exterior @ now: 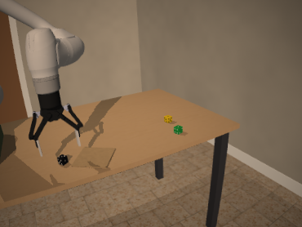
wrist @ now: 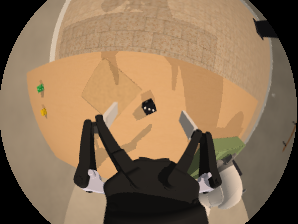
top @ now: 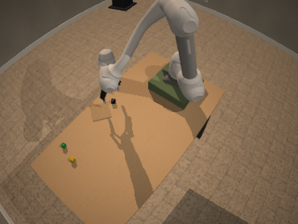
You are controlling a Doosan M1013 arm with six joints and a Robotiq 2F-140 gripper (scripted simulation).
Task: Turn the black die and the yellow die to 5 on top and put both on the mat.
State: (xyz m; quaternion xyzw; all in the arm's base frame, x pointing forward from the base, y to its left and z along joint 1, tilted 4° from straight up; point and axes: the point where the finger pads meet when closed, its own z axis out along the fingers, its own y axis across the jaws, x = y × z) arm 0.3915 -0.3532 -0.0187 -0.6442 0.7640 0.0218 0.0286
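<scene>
The black die [top: 113, 101] [exterior: 62, 159] [wrist: 149, 107] sits on the table just beside the thin square mat [top: 101, 114] [exterior: 95, 157] [wrist: 106, 90], off it. White pips show on it, but I cannot tell its top number for certain. My gripper [exterior: 59, 150] [wrist: 149, 112] is wide open and empty, pointing down above the black die, which shows between the fingers in the wrist view. The yellow die [top: 72, 159] [exterior: 167, 119] [wrist: 44, 112] and the green die [top: 64, 145] [exterior: 178, 130] [wrist: 40, 88] stand near each other towards the far end, off the mat. Their top numbers are too small to read.
The wooden table [top: 161, 137] [exterior: 135, 110] [wrist: 167, 140] carries everything. The arm's green base block [top: 167, 89] [wrist: 225, 148] stands at the other end. The mat and black die lie close to one long table edge. Arm and gripper shadows cross the table.
</scene>
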